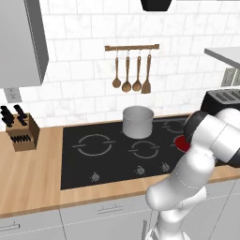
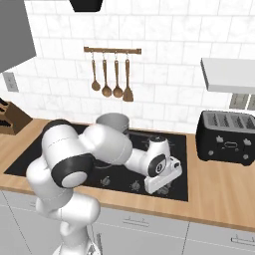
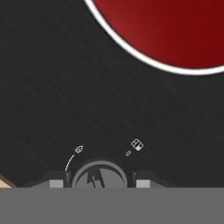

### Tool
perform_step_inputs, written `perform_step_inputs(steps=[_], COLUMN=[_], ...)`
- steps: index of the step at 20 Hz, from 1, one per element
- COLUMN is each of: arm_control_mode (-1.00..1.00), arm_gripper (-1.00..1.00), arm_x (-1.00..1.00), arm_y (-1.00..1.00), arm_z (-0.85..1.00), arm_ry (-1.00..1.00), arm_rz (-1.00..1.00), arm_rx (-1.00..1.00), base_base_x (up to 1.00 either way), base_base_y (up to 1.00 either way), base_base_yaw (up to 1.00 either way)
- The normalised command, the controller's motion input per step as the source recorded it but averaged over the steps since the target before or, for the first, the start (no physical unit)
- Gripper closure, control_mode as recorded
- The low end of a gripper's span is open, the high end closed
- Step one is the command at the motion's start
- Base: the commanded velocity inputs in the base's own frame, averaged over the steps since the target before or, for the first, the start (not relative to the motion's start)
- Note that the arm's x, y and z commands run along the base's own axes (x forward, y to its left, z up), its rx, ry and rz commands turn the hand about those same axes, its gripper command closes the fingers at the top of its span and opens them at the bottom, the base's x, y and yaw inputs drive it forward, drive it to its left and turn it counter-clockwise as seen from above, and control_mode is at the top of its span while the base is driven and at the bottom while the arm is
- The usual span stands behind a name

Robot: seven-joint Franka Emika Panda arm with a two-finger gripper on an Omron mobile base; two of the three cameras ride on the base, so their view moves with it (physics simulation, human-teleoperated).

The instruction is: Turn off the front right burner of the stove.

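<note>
On the stove's [image 1: 108, 159] flat black glass, the burner [image 3: 175, 30] glows as a solid red disc with a pale rim, at the front right. Just below it sits a round silver knob [image 3: 99, 177] between the gripper's [image 3: 99, 181] two fingertips, spread either side; contact unclear. Grey ring zones, steel pot [image 1: 138, 122], wooden counter [image 1: 33, 178], white tiled wall.

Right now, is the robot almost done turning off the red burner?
Not yet. Done: the claw has reached the front edge of the stove, with one finger on each side of a round silver knob. In hand: lining up on that knob; whether it grips it, I cannot tell. Left: turning the knob, since the burner is glowing bright red.
</note>
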Motion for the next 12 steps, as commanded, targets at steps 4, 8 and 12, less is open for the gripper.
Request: perform_step_inputs(steps=[4,8,12], arm_control_mode=[-1.00,-1.00,-1.00], arm_gripper=[1.00,1.00,1.00], arm_x=[0.00,0.00,0.00], arm_y=[-0.04,-0.16,-0.28], arm_z=[-0.10,-0.06,0.00], arm_ry=[0.09,0.10,0.09], arm_rz=[0.00,-0.02,-0.21], arm_rx=[0.00,0.01,0.08], base_base_x=[0.00,0.00,0.00], base_base_y=[0.00,0.00,0.00], base_base_yaw=[0.00,0.00,0.00])
